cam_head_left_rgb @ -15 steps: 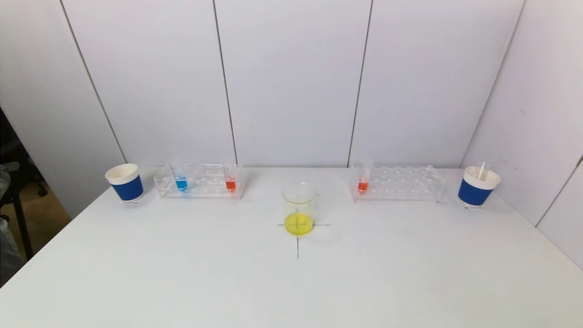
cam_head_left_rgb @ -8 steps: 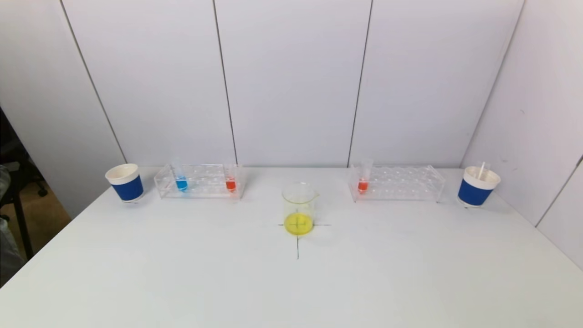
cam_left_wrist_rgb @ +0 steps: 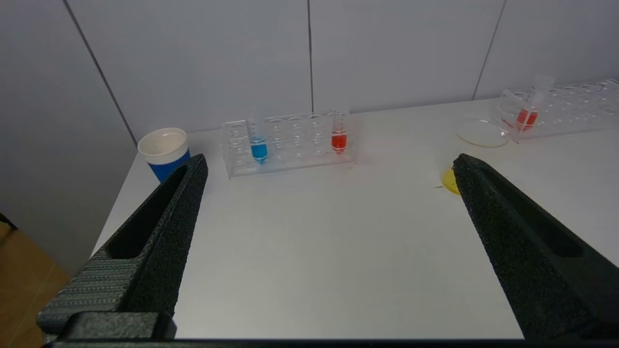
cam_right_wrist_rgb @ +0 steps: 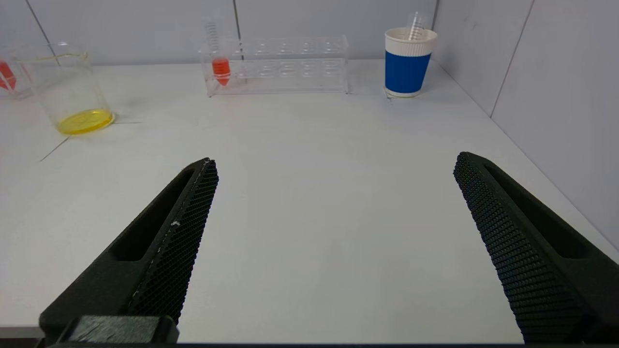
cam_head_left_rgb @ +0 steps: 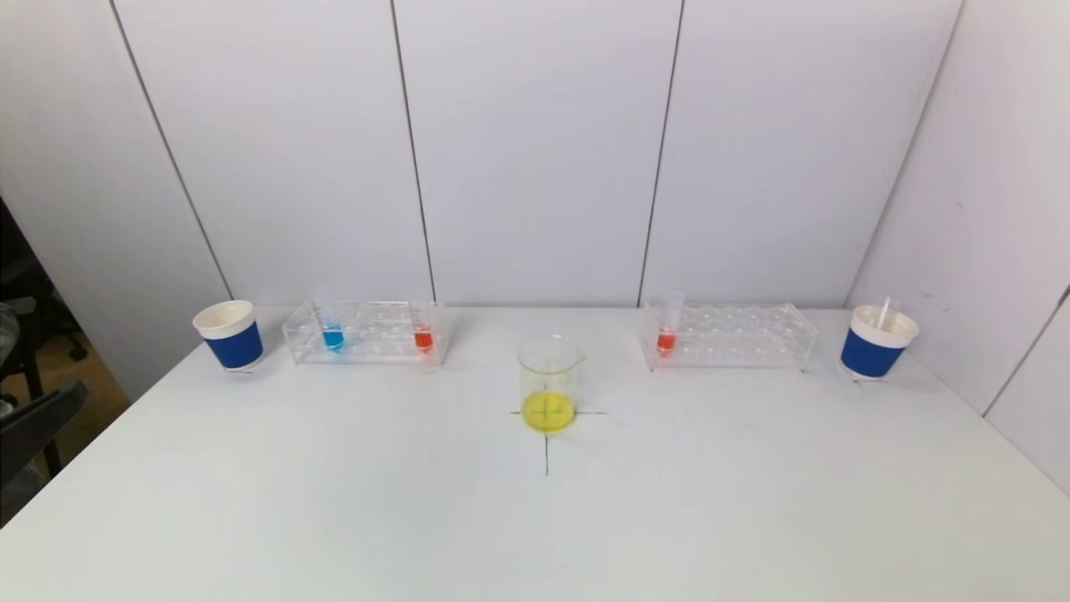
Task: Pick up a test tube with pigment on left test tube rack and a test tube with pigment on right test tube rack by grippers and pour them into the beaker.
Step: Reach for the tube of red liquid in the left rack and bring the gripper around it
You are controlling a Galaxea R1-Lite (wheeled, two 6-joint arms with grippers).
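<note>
a clear glass beaker [cam_head_left_rgb: 548, 380] with yellow liquid stands at frame centre. two clear plastic racks [cam_head_left_rgb: 365, 332] [cam_head_left_rgb: 729, 335] flank it behind.

Walls: pale grey panels [cam_head_left_rgb: 535, 150] with thin dark seams.
Bench: plain white top [cam_head_left_rgb: 535, 518].
Floor: tan, at left [cam_head_left_rgb: 79, 393].

Left hand [cam_left_wrist_rgb: 329, 164] and right hand [cam_right_wrist_rgb: 333, 164] both spread wide.

The beaker [cam_head_left_rgb: 548, 383] stands mid-table [cam_head_left_rgb: 334, 502], between the left rack [cam_head_left_rgb: 366, 333] and right rack [cam_head_left_rgb: 729, 336] behind it. A cup [cam_head_left_rgb: 230, 334] stands left of the left rack, another cup [cam_head_left_rgb: 877, 342] right of the right rack.
</note>
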